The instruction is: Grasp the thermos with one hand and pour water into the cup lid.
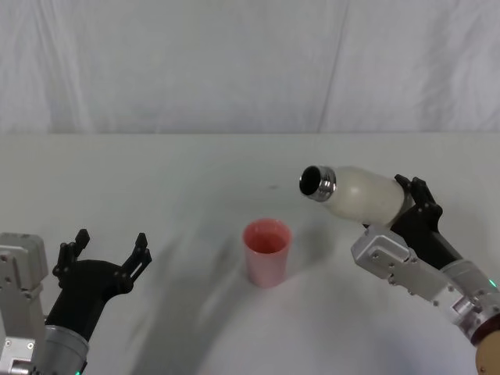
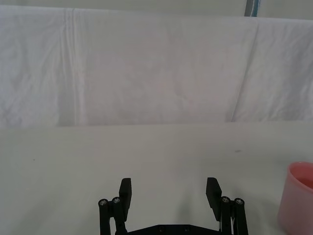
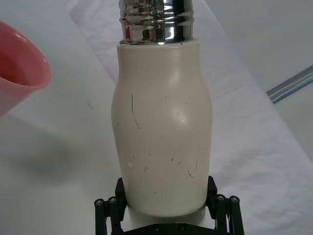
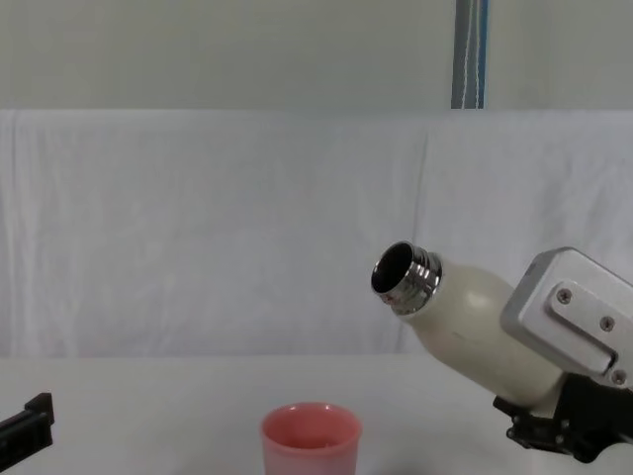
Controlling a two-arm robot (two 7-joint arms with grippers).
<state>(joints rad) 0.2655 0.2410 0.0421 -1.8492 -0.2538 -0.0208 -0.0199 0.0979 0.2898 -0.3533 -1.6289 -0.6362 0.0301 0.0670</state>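
The cream-white thermos (image 1: 363, 194) hangs above the table, tilted with its open steel neck (image 1: 318, 183) pointing left and slightly up, to the right of and above the cup lid. My right gripper (image 1: 412, 205) is wide around its lower body; the fingers (image 3: 215, 196) clasp both sides of the thermos (image 3: 161, 132). The pink cup lid (image 1: 267, 251) stands upright at the table's middle, also seen as the cup lid (image 4: 311, 440) and the cup lid (image 3: 19, 68). No water stream shows. My left gripper (image 1: 109, 251) rests open at the near left, holding nothing, with the cup lid (image 2: 297, 198) off to its side.
A white cloth hangs as a backdrop (image 4: 218, 228) behind the bare white table. A blue-grey vertical strip (image 4: 471, 54) stands above the backdrop.
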